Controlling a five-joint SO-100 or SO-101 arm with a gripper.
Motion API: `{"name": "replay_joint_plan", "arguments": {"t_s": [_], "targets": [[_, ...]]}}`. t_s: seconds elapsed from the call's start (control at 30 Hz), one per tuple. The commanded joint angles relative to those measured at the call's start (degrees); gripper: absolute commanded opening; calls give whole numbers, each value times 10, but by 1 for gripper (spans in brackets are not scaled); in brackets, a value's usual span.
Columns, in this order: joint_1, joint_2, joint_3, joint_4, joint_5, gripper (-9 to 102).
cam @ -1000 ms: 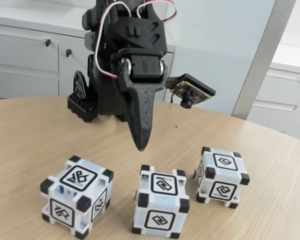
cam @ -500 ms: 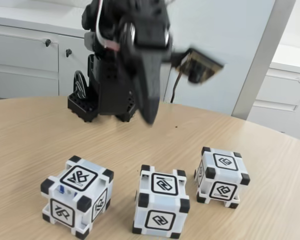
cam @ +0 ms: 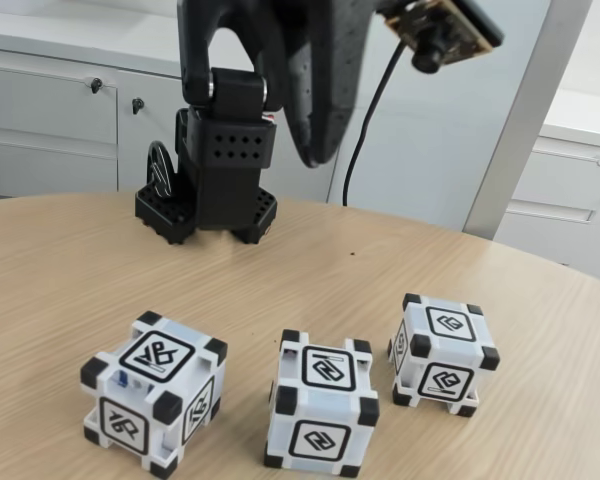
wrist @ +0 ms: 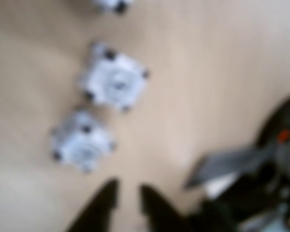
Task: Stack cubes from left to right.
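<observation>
Three white translucent plastic cubes with black corner blocks in a row on a round light-wood table (cam: 70, 260).

Seen in the fixed view: left cube (cam: 153, 392), middle cube (cam: 321, 401), right cube (cam: 444, 353), each apart, none stacked. Black two-finger gripper (cam: 318, 150) raised high above the wood, well clear of all three. Blurred in the wrist view, gripper (wrist: 128, 191) tips slightly parted, holding nothing.

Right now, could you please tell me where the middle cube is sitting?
In the fixed view the middle cube stands on the wooden table near the bottom edge, between the left cube and the right cube, touching neither.
</observation>
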Motion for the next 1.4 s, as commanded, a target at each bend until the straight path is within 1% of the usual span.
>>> {"name": "replay_joint_plan", "arguments": {"t_s": [0.0, 0.13, 0.23, 0.3, 0.37, 0.43, 0.6, 0.7, 0.87, 1.1, 1.2, 1.37], "targets": [[-4, -55, -107, 4, -35, 5], [-21, -65, -142, 4, -82, 5], [-98, -69, -136, 4, -105, 7], [-149, -71, -130, 4, -67, 9], [-184, -72, -116, 4, -48, 19], [-201, -73, -98, 4, -40, 25], [-205, -75, -39, -4, -42, 32], [-206, -91, 1, -5, -89, 37], [-206, -142, 19, -5, -143, 38], [-194, -254, 10, -7, -281, 38], [-194, -290, 10, -7, -298, 38], [-195, -300, 9, -12, -330, 39]]}}
